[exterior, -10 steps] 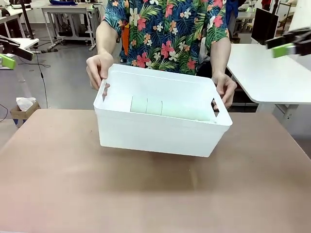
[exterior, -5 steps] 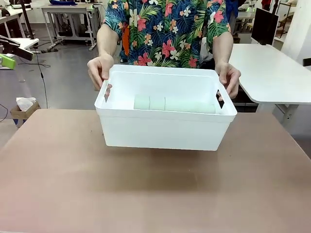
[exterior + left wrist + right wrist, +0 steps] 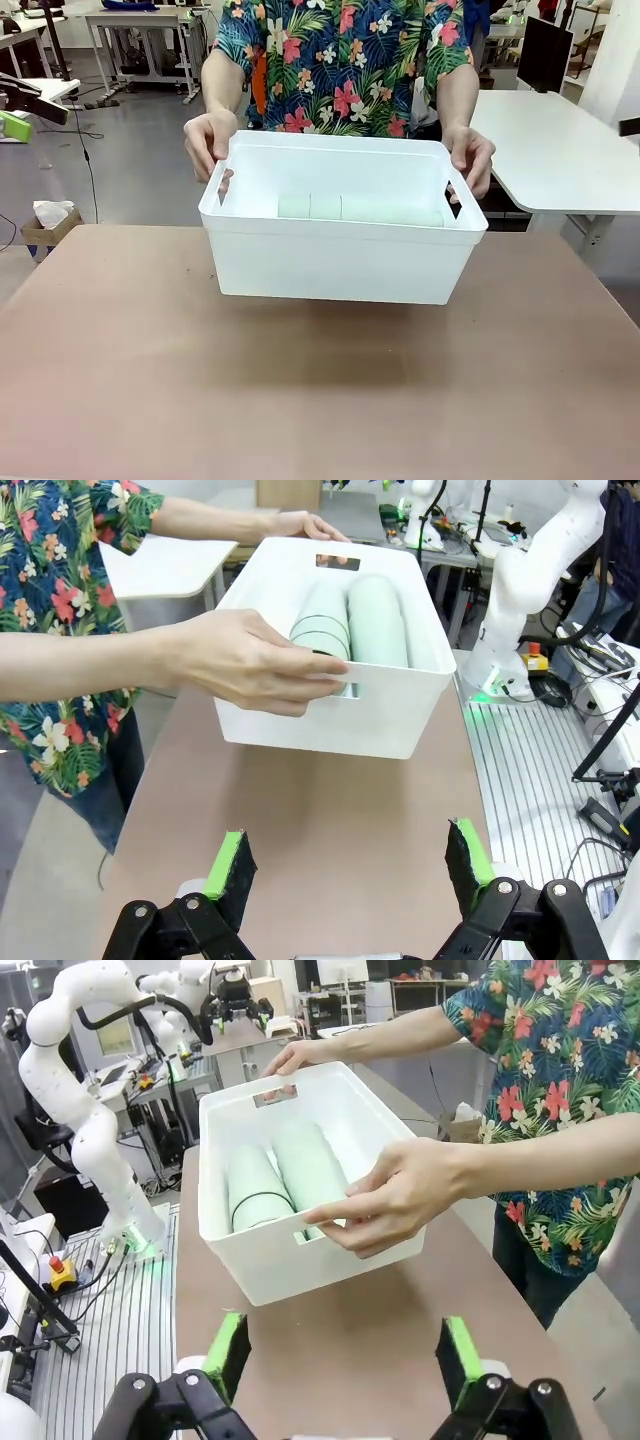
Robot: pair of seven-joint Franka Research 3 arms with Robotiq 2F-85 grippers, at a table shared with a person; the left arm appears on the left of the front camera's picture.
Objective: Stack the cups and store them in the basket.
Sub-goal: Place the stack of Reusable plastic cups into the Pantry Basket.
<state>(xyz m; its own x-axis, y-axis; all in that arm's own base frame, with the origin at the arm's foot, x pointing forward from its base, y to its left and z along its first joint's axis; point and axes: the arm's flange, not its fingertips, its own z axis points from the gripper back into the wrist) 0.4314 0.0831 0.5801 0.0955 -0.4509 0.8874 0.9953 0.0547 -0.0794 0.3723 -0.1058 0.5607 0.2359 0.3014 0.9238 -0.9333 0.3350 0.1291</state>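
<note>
A person holds the white basket by both handle slots, level and a little above the brown table. Inside it the pale green cups lie on their sides, nested into two long stacks side by side. My left gripper is open and empty, well back from the basket, with the cups showing over the rim. It also sits at the front view's far left edge. My right gripper is open and empty too, facing the basket and the cups from the other end.
The person's hands grip the basket's short ends. The brown table spreads bare under and in front of the basket. A white side table stands at the back right.
The person has raised the basket and tipped it level, moving it slightly toward the far side. My right gripper has left the front view at the upper right.
</note>
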